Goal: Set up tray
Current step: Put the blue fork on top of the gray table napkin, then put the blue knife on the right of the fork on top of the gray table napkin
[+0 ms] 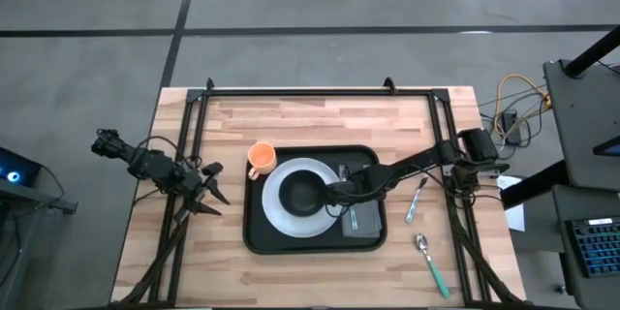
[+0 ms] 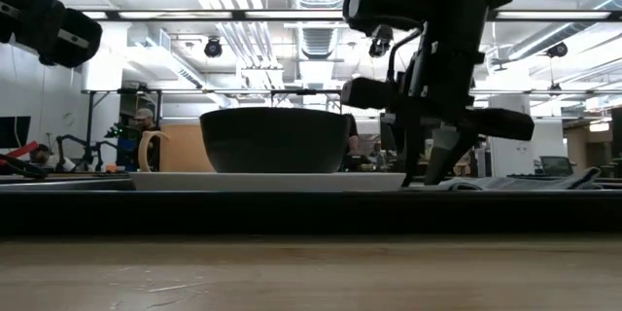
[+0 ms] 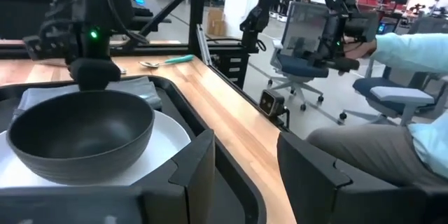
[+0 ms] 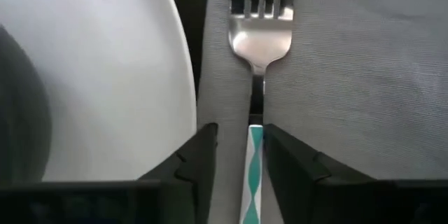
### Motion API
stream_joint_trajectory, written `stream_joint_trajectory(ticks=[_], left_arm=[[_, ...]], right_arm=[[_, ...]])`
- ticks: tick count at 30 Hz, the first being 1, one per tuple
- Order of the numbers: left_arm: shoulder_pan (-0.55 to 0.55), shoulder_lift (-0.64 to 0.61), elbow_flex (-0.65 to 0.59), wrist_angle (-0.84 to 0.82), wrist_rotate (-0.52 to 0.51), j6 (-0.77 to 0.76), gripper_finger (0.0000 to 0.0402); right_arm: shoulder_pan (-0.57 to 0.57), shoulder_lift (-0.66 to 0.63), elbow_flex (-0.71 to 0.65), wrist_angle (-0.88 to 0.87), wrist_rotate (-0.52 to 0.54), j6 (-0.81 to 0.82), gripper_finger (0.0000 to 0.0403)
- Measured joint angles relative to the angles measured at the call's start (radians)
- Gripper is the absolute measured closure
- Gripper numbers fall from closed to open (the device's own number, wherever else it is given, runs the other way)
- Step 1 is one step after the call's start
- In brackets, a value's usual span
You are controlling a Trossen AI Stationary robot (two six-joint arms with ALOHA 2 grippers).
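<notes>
Here the right tool (image 4: 255, 155) hangs low over the small grey folded napkin (image 4: 336, 77) at the right of the large black rectangular tray (image 1: 254, 237), which sits in the middle of the pale wooden desk (image 1: 320, 121). Its fingers stand slightly apart on either side of the teal-and-white handle of a silver fork (image 4: 260, 38), which lies flat on the napkin, just beside the round white plate (image 4: 105, 77); whether the pads touch the handle I cannot tell. The dark bowl (image 1: 302, 194) rests on that plate, and an orange mug (image 1: 261, 158) stands at the tray's upper left corner.

The step looks like releasing the fork. To do it well, the fingers should clear the handle fully, then lift straight up so the fork is not dragged askew.

The left tool (image 1: 208, 194) waits at the left of the frame, jaws apart, holding nothing.
</notes>
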Motion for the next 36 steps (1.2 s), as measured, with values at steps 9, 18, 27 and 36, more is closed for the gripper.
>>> stream_joint_trajectory(ticks=[9, 18, 27, 36], left_arm=[[0.000, -0.023, -0.043, -0.001, 0.004, 0.000, 0.0265], [0.000, -0.022, -0.048, 0.000, 0.006, -0.001, 0.0265], [0.000, -0.004, -0.050, 0.003, 0.008, -0.001, 0.0265], [-0.002, 0.018, -0.050, 0.003, 0.016, -0.027, 0.0265]], right_arm=[[0.000, -0.029, 0.079, -0.157, 0.004, -0.037, 0.0256], [0.120, -0.049, 0.067, -0.519, 0.011, 0.320, 0.0251], [0.280, -0.101, -0.040, -0.510, -0.054, 0.558, 0.0241], [0.321, -0.231, -0.191, -0.515, -0.083, 0.650, 0.0240]])
